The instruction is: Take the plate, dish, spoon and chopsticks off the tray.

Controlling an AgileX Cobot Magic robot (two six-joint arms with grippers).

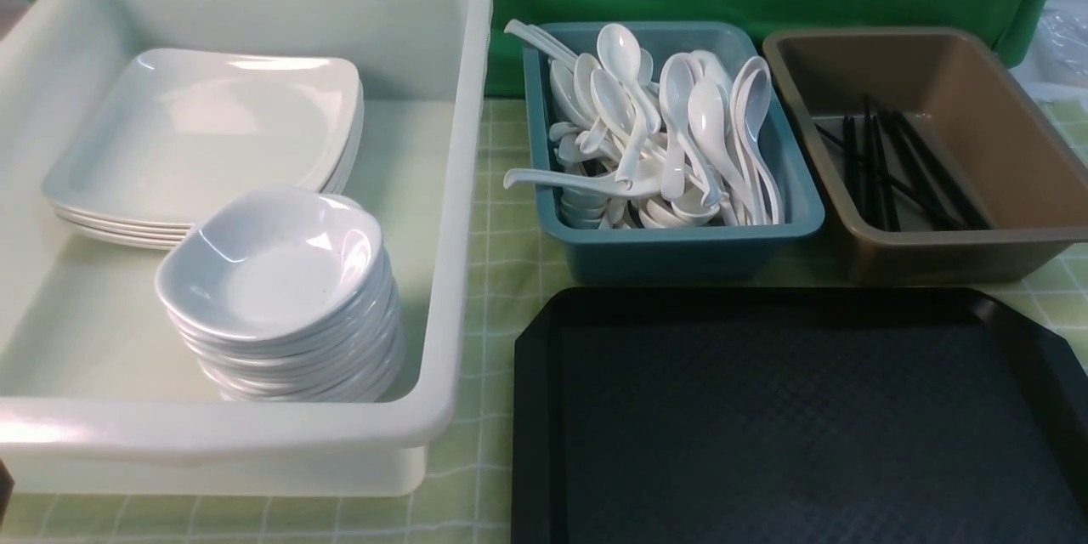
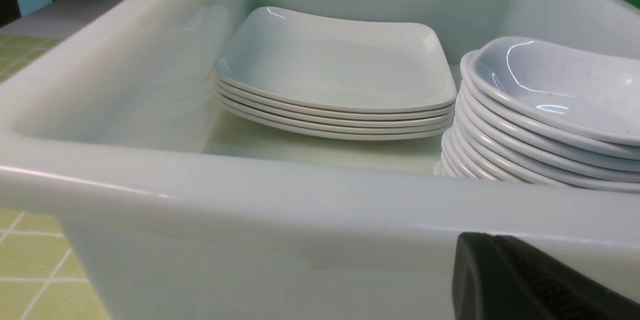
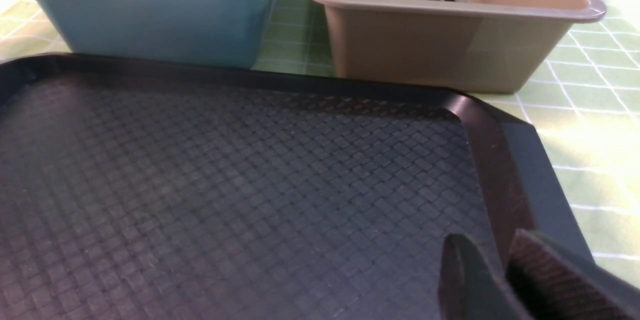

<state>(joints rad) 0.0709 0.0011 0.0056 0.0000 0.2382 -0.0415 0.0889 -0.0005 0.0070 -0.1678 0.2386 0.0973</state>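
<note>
The black tray (image 1: 799, 416) lies on the worktop (image 1: 501, 272) at the front right with nothing on its textured surface. The plate (image 1: 204, 132) tops a stack of plates at the back of the white tub (image 1: 459, 187) on the left, and the dish (image 1: 272, 259) tops a taller stack just in front of it. The spoon (image 1: 629, 85) cannot be told from the many white spoons heaped in the teal bin (image 1: 680, 246) behind the tray, and the chopsticks (image 1: 892, 161) lie with other black sticks in the brown bin (image 1: 935, 259) beside it. The left pincer (image 2: 540, 285) is closed and holds nothing, just outside the tub's near wall, with the dish stack close beyond that wall. The right pincer (image 3: 505, 280) hangs low over the tray's right edge, well apart from both bins; its fingers stand slightly parted with nothing between them.
</note>
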